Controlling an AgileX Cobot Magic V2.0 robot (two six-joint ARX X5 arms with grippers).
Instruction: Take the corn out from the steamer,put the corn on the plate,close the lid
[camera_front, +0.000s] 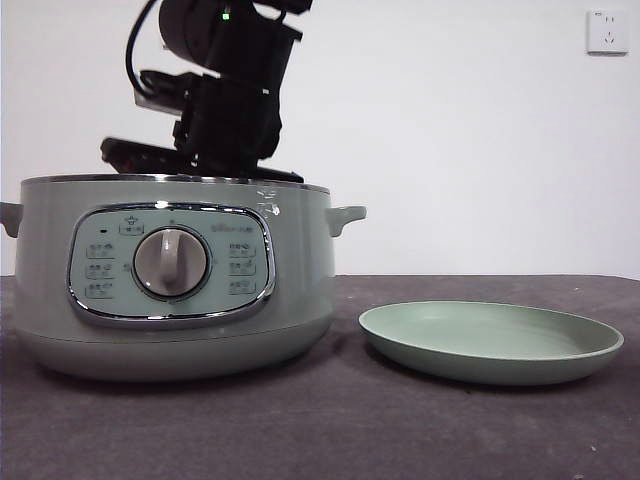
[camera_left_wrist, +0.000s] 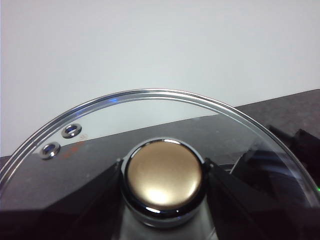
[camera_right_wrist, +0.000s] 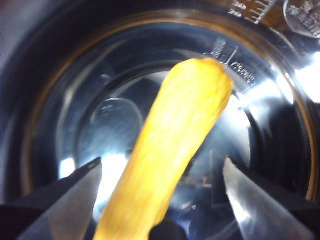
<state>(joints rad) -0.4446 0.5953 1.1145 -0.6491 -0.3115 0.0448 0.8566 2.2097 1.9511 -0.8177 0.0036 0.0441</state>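
Corn (camera_right_wrist: 170, 150) lies between the right gripper's (camera_right_wrist: 162, 200) spread jaws inside the steamer (camera_front: 170, 270); left gripper (camera_left_wrist: 162, 200) pinches the lid (camera_left_wrist: 150, 115).

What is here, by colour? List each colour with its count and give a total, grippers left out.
Pale green: 2, the steamer and the plate.
Yellow: 1, the corn, inside the steamer between the right gripper's open jaws.
Clear glass: 1, the lid, its knob clamped by the left gripper.
Total: 4.

Even bright light, blurred corn (camera_right_wrist: 170, 150), steamer (camera_right_wrist: 280, 85) glare
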